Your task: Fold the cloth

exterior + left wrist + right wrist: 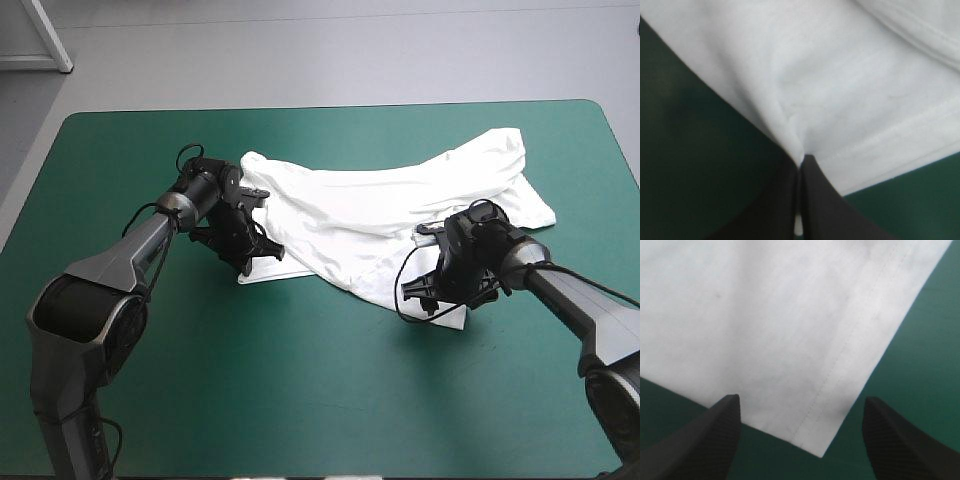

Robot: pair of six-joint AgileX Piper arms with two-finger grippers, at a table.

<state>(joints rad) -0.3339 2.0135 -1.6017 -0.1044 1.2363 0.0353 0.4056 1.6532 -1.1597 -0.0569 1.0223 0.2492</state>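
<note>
A table (330,105) with rounded corners lies under a smooth teal-green cover (300,400). Beyond its far left corner a white frame (45,45) stands on grey floor (350,50).

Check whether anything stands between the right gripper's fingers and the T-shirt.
Nothing visible does. The right gripper is open, and a hemmed corner of the T-shirt already lies between its fingers, on the bare cover.

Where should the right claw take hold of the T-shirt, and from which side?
Take the stitched corner of the T-shirt, lying flat on the teal-green cover inside the open right claw. Come from the table's near side: the corner points toward the claw, clear of wrinkles.
</note>
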